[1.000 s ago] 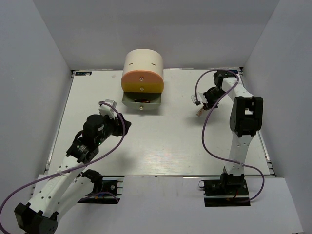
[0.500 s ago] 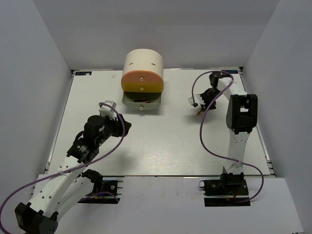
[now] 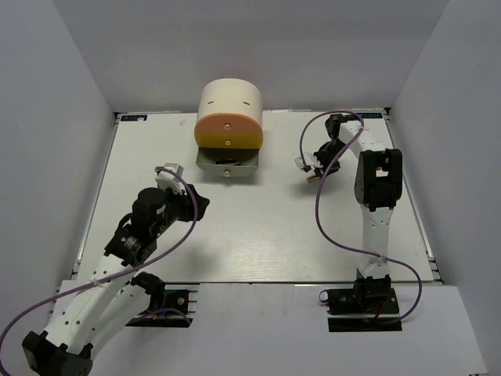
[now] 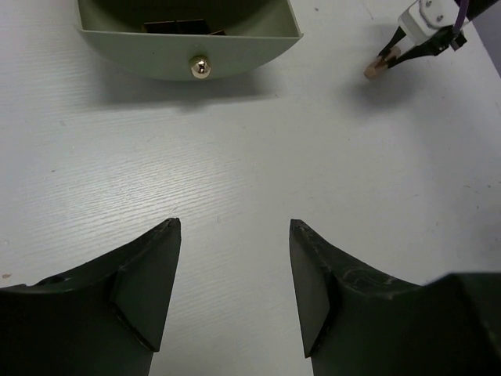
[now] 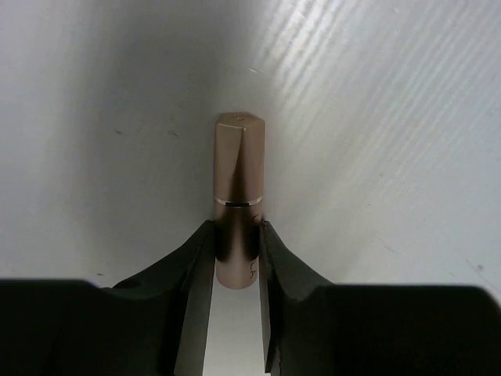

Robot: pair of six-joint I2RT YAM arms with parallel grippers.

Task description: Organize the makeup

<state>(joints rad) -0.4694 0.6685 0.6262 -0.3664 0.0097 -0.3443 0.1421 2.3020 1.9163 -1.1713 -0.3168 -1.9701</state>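
My right gripper (image 5: pixel 237 235) is shut on a slim pinkish stick (image 5: pixel 238 180), gripping its lower half, with the tip pointing away over the white table. In the top view the right gripper (image 3: pixel 311 169) holds the stick (image 3: pixel 312 176) right of the cream box. The stick also shows in the left wrist view (image 4: pixel 376 68). My left gripper (image 4: pixel 233 227) is open and empty above bare table, in front of the open drawer (image 4: pixel 188 47); in the top view the left gripper (image 3: pixel 199 206) is at centre left. Other makeup is in the open drawer.
The cream rounded box (image 3: pixel 228 110) with orange-yellow drawers stands at the back centre. Its bottom drawer (image 3: pixel 227 166) is pulled open, with a gold knob (image 4: pixel 200 66) and dark items (image 4: pixel 176 26) inside. White walls surround the table (image 3: pixel 258 227).
My right gripper has moved left with the pinkish stick, closer to the box. My left gripper has shifted slightly nearer and stays open.
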